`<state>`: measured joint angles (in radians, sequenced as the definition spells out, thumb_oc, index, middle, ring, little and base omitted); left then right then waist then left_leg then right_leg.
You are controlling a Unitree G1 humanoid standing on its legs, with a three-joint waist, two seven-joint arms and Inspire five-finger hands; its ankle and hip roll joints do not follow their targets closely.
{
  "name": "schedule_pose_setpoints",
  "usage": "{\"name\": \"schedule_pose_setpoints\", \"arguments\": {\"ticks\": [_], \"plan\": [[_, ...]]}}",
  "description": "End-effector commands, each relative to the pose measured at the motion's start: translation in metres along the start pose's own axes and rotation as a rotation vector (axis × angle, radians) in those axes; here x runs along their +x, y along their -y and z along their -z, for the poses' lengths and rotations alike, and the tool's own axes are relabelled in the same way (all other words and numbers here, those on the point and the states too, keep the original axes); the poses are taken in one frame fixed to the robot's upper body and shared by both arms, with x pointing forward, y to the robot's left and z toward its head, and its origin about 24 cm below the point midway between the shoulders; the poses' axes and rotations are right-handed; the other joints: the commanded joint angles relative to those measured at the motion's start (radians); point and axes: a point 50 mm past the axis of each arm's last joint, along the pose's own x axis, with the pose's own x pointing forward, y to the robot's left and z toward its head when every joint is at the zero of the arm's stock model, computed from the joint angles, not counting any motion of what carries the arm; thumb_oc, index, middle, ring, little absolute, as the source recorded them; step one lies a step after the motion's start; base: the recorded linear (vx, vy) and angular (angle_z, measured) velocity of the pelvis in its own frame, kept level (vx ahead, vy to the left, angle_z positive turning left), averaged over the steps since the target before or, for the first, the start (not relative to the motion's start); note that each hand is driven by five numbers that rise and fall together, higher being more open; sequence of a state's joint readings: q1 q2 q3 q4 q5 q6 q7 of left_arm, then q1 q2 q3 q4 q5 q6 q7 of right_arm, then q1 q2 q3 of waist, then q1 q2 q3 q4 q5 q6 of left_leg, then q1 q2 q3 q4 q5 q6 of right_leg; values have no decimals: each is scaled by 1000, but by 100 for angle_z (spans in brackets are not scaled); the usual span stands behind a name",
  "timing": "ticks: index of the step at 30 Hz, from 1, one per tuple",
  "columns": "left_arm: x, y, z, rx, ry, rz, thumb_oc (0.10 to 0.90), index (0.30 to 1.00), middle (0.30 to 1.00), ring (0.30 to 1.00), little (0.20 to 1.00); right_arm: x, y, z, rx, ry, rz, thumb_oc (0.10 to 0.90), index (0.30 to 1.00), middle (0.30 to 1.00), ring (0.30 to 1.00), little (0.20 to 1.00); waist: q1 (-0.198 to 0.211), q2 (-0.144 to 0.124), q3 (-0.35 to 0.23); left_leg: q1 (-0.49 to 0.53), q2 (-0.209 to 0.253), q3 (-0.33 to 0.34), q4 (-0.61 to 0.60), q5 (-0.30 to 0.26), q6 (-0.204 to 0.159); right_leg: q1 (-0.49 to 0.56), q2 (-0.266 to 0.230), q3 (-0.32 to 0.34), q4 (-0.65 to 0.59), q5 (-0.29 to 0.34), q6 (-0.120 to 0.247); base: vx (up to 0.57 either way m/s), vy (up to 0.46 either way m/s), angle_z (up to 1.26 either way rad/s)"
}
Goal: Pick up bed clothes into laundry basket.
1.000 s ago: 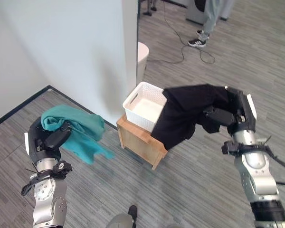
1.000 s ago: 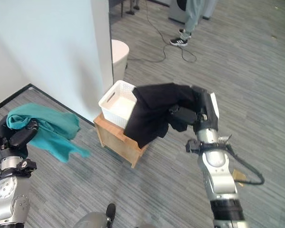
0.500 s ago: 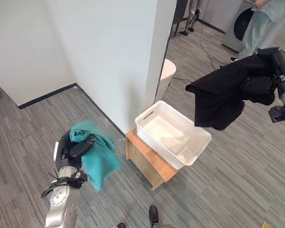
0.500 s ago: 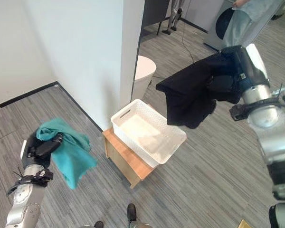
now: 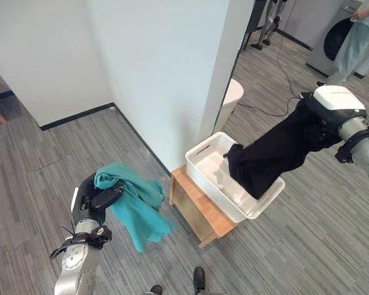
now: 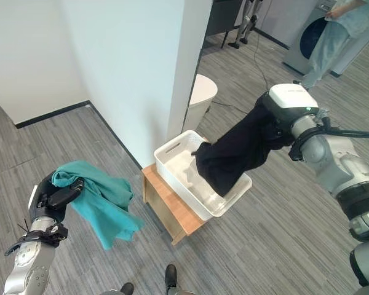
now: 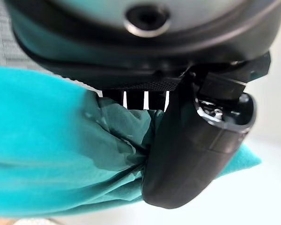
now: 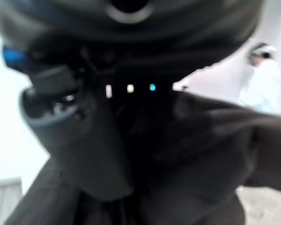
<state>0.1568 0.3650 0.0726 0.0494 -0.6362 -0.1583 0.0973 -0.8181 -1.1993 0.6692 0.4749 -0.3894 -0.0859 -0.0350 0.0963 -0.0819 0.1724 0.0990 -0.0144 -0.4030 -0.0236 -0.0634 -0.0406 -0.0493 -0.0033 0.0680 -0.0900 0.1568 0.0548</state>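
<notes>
The right hand [image 6: 289, 104] stays under the black garment [image 6: 237, 150] it carries — its fingers are clenched on the cloth — and the cloth's lower end already dips into the white laundry basket [image 6: 172, 153] on the low wooden bench [image 6: 163, 200]. Best to lower further before letting go, so nothing drapes over the rim. The left hand [image 5: 92, 203] grips the teal garment [image 5: 135, 206] — held well apart, awaiting its turn.

I'm getting bright, even daylight on the white wall [image 5: 141, 67] and grey floor [image 5: 43, 153], soft shadows only; both wrist views are blurred close up.
</notes>
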Motion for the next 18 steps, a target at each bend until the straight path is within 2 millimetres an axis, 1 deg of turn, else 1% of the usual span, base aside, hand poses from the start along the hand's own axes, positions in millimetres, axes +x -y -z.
{"name": "schedule_pose_setpoints", "arguments": {"ticks": [1,2,6,7,8,9,13,18], "plan": [[10,17,-52,42,255,155,400,300,300,300,300,-3,85,19,-229,-67,260,400,300,300,300,300,-8,-13,-113,-75,-59,4,-62,100,-22,37,-21,11,31,-153,74,1,-6,13],[9,18,-51,42,253,156,400,300,300,300,300,-1,81,18,-255,-68,238,400,300,300,300,300,-7,-10,-113,-78,-61,3,-62,102,-23,39,-23,6,31,-155,73,1,-6,12],[8,18,-49,44,246,159,400,300,300,300,300,4,73,13,-284,-51,216,400,300,300,300,300,-3,-5,-109,-85,-63,5,-62,105,-25,39,-25,-3,28,-154,73,-1,-11,8],[8,18,-50,45,248,158,400,300,300,300,300,5,73,10,-295,-42,217,400,300,300,300,300,-3,-3,-108,-87,-64,5,-63,106,-25,39,-26,-5,26,-153,73,8,-7,6],[8,17,-50,46,249,151,400,300,300,300,300,8,73,2,-288,-16,225,400,300,300,300,300,-1,2,-105,-91,-64,6,-64,107,-25,40,-27,-8,22,-153,73,7,-4,4],[8,17,-50,47,250,151,400,300,300,300,300,8,73,2,-287,-16,225,400,300,300,300,300,-1,2,-105,-91,-64,6,-64,107,-25,40,-27,-8,22,-153,73,7,-2,3],[7,16,-49,56,246,146,400,300,300,300,300,14,69,-15,-290,36,232,400,300,300,300,300,6,10,-94,-108,-68,8,-64,110,-26,33,-32,-17,15,-150,74,-4,-2,2],[6,16,-50,54,248,148,400,300,300,300,300,22,68,-24,-278,51,236,400,300,300,300,300,19,15,-85,-129,-71,14,-64,115,-25,15,-33,-21,12,-144,75,0,0,0]]}}
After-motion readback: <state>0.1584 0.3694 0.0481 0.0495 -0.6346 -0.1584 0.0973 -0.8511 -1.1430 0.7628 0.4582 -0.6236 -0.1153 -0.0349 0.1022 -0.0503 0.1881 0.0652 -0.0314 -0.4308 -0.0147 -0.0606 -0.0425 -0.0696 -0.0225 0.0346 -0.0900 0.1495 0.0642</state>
